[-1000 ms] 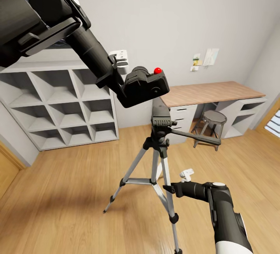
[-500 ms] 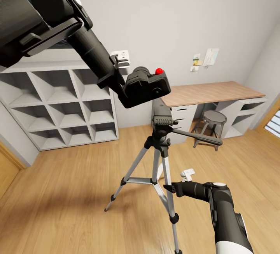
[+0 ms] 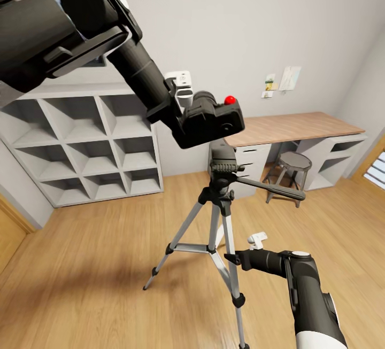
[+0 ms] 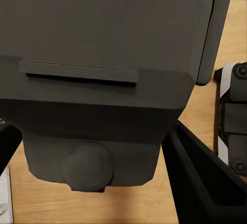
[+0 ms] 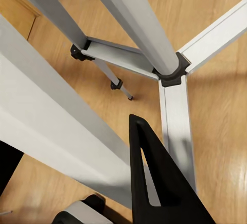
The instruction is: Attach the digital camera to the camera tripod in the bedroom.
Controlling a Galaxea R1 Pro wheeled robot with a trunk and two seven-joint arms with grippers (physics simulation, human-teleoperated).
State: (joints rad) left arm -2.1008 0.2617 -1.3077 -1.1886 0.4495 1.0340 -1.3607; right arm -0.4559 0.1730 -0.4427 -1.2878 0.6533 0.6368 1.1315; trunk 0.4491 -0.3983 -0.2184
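My left gripper (image 3: 184,104) is closed on the digital camera (image 3: 214,122), gripping its rear end; in the left wrist view the camera body (image 4: 103,80) blocks the fingers, so I judge the hold from the head view. The camera hangs in the air with its red dot (image 3: 230,100) uppermost, just above the head of the camera tripod (image 3: 220,199) and apart from it. It sits slightly toward my left of the mounting plate (image 3: 224,166).

My right gripper (image 3: 256,239) is low beside the tripod legs. In the right wrist view one dark finger (image 5: 159,183) lies close to a silver leg (image 5: 67,131), but I cannot tell how far the jaws stand apart or whether they hold the leg.

The tripod stands on the wood plank floor (image 3: 96,263) of the bedroom, in front of the wood-topped desk (image 3: 291,127) and near the white cube shelving (image 3: 80,146). Its pan handle (image 3: 272,188) points toward the stool (image 3: 291,167).

Procedure for this step, as I judge it:
1. Centre the camera base over the mounting plate.
2. Level the base to match the plate.
3. Lower slowly and vertically; a sideways push could tip the tripod.
4. Keep the left arm off the pan handle.
5. Release only once the camera is seated.
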